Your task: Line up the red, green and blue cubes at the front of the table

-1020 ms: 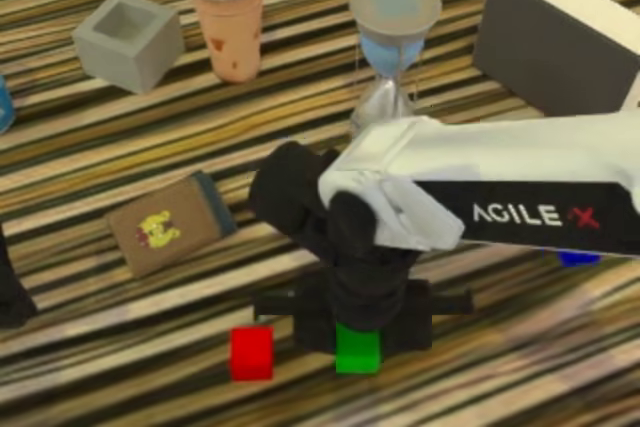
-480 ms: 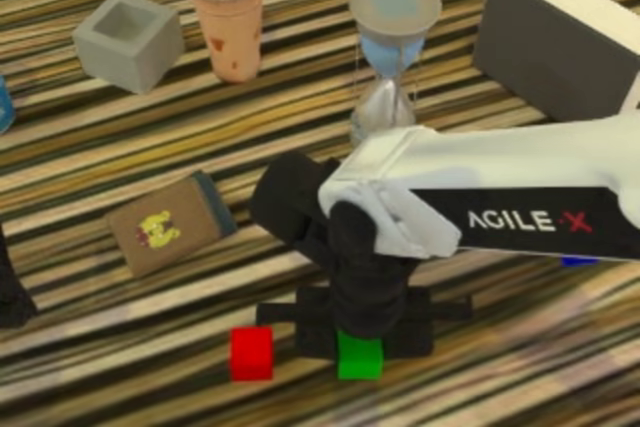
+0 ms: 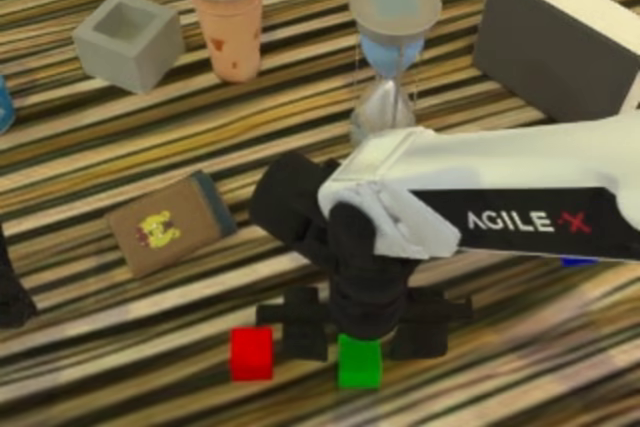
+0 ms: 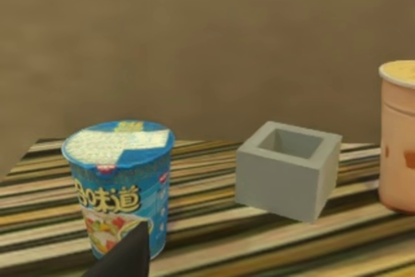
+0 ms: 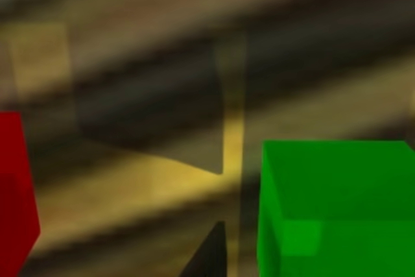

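The striped table [image 3: 120,147] fills the top view, with a grey hollow cube [image 3: 128,39] and a paper cup [image 3: 226,9] in the upper left and an hourglass [image 3: 392,52] at upper centre. The right gripper [image 3: 362,325] hangs low in the lower centre, its fingers spread apart and released on either side of the green cube [image 3: 359,361], which sits on the table. The red cube [image 3: 251,353] lies just to its left. A sliver of the blue cube [image 3: 579,261] shows under the right arm at the right edge. The left arm is parked at the left edge, and its grip cannot be told.
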### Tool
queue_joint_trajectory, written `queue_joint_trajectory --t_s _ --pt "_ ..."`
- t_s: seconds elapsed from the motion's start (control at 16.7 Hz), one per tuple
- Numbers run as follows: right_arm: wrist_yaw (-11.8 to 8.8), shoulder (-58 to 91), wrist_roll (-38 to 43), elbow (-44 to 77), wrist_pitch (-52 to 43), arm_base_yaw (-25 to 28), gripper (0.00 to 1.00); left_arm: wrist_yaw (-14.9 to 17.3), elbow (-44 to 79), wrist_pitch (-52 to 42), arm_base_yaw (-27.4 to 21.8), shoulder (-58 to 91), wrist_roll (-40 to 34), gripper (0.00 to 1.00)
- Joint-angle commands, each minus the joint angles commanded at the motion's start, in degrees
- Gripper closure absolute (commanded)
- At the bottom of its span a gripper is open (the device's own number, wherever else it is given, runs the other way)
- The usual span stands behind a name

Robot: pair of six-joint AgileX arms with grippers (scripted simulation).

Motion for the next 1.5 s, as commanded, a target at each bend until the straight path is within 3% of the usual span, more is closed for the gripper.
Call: queue_joint_trajectory --t_s 0.12,0.66,1.14,1.5 --pt "0.0 0.0 0.0 0.0 0.0 0.0 0.0 0.0 0.0 0.0 0.0 0.0 0.0 0.0" --pt "0.0 -0.09 0.0 0.18 -0.21 -0.07 0.0 0.0 0.0 0.0 0.0 0.0 0.0 0.0" --pt "-0.04 -4.99 0.0 8.59 -13.76 0.47 0.0 0.0 0.0 0.0 0.0 0.0 0.0 0.0" --pt "-0.04 -5.17 -0.85 8.77 -14.03 -0.51 0.0 0.0 0.0 0.0 0.0 0.0 0.0 0.0"
